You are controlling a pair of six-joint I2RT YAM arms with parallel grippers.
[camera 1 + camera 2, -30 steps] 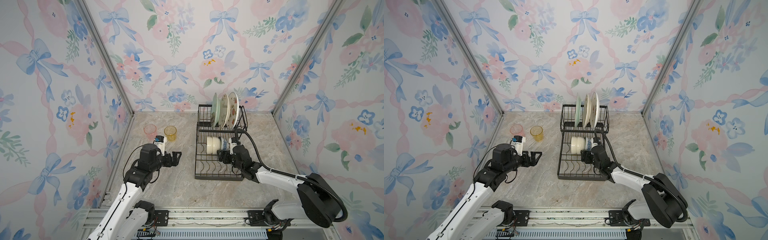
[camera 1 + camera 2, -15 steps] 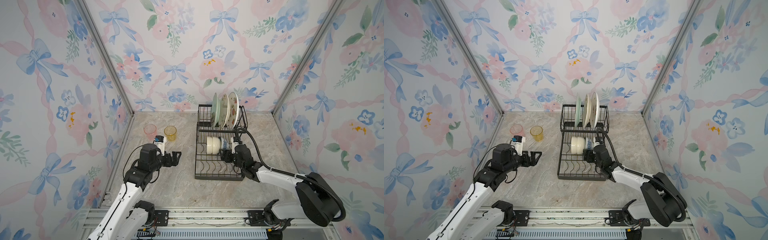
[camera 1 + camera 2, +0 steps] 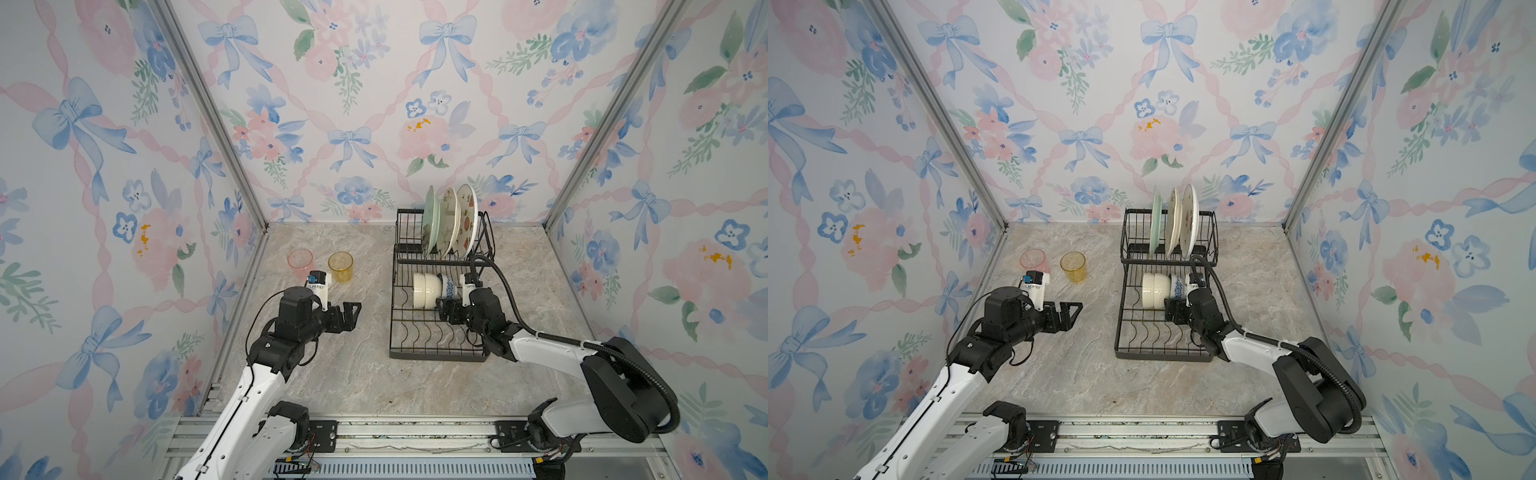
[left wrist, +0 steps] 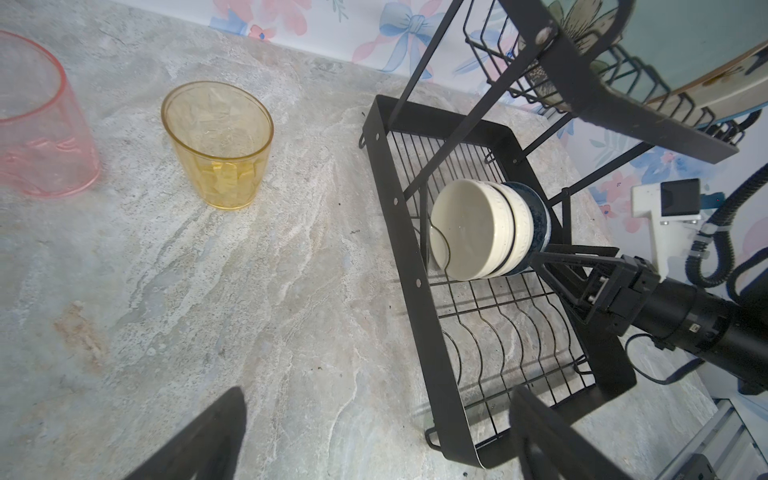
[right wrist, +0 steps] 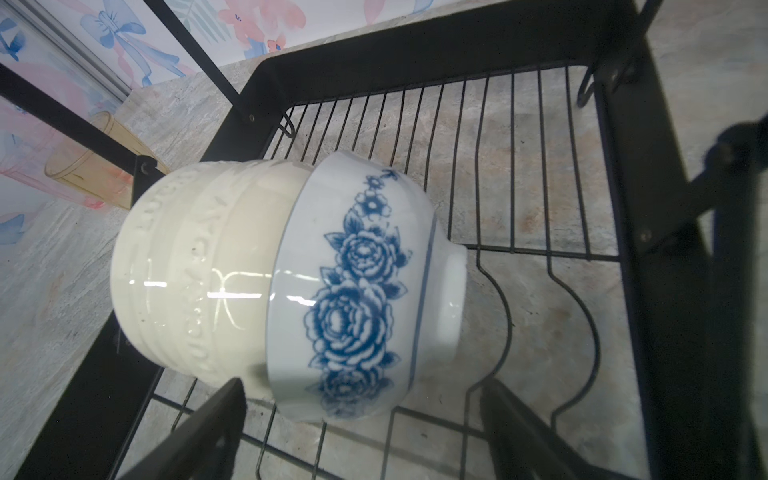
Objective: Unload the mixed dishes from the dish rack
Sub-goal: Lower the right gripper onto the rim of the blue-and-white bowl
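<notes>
Low in the dish rack (image 3: 436, 356), right fingers (image 5: 208, 424) gape by the blue bowl (image 5: 353, 291), maybe touching; left fingers (image 4: 208, 436) gape over tabletop (image 3: 374, 374).

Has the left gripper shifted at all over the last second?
No. In both top views the left gripper sits at the same spot near the amber tumbler, on its camera side, with no visible shift either way.

Amber tumbler (image 4: 216, 145), pink tumbler (image 4: 37, 124), cream bowls (image 5: 195, 274), blue-rose white bowl (image 5: 353, 291), black rack (image 5: 415, 50)
</notes>
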